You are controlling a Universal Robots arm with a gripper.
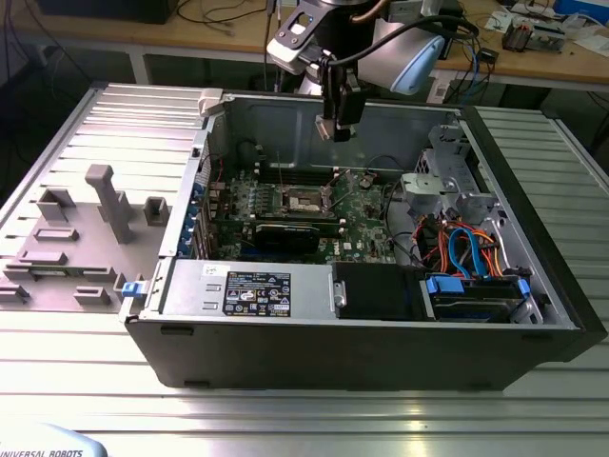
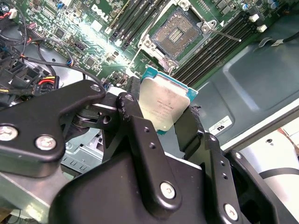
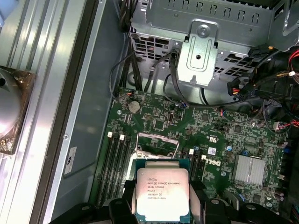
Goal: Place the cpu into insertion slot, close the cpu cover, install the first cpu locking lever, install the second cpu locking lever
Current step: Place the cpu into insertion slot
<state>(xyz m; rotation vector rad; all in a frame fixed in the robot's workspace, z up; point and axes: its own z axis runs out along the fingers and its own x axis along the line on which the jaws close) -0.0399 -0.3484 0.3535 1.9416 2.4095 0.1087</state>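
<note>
**Grey-topped cpu [image 3: 162,193] held clear above the bare socket [image 3: 156,148]: hazards on the way down**

1. Computer case [image 1: 362,354]. Black and steel, side panel off, walls standing all round the socket. Risk: a sideways drift during the descent could bring the arm against a wall or the cabling beside the socket.

2. Motherboard [image 3: 187,126]. Green, carries the socket. Long black memory slots [image 2: 210,51] run close along two sides of the socket. Risk: they leave little room, so an off-centre approach could land on a slot edge.

3. Gripper [image 2: 163,119]. Black, its fingers [image 2: 135,121] clamped on two opposite edges of the cpu. It hangs well above the socket, not touching it. Risk: this is an edge grip only, so a jolt could let the chip twist or slip out.

4. Socket. Contact field uncovered in the second wrist view. Risk: the contacts look fine and easily bent, and a corner-first or skewed landing would likely damage them.

5. Cpu. Flat square, metal lid over a green edge, carried in the air above the socket and apart from it. Risk: placed in the wrong orientation, or released while tilted, it would probably sit proud.

6. Locking lever [image 2: 223,33]. Thin metal rod just beside the socket. Risk: a finger could snag it.
</note>
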